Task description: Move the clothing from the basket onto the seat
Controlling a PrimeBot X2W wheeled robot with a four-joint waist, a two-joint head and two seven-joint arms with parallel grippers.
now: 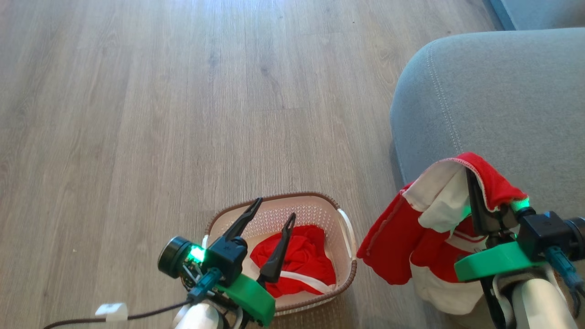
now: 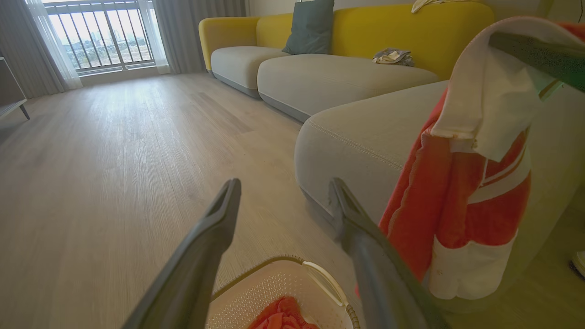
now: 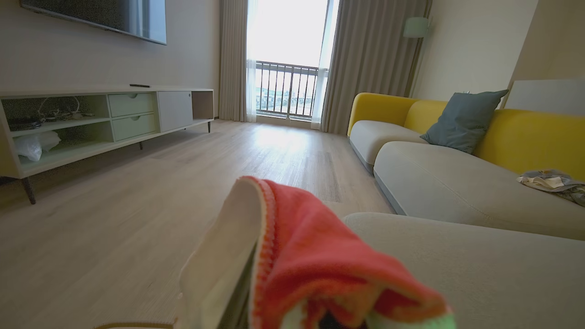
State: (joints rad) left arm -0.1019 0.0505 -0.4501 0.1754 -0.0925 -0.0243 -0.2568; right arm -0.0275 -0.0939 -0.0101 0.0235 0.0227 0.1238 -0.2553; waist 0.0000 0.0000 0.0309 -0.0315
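Carrying step: one red-and-white garment [image 1: 425,228] hangs from the right gripper [image 1: 475,192] at the grey seat cushion [image 1: 502,91] corner, not yet resting on it.
Right gripper: fingers are buried in cloth, so I cannot tell how far closed.
Second garment [image 1: 299,258]: lies in the basket [image 1: 283,196].
Left gripper [image 1: 276,208]: spread wide, empty, above the basket.
Next move: probably reaching over the cushion, lowering, releasing.

No text, brand, number or sign can be read in any of the views. A small white tag [image 1: 111,311] is seen on a dark cable [image 1: 151,314], below and to the left of the jaws of the left gripper [image 1: 276,207]. Its face is too small and pale for any print to be made out.
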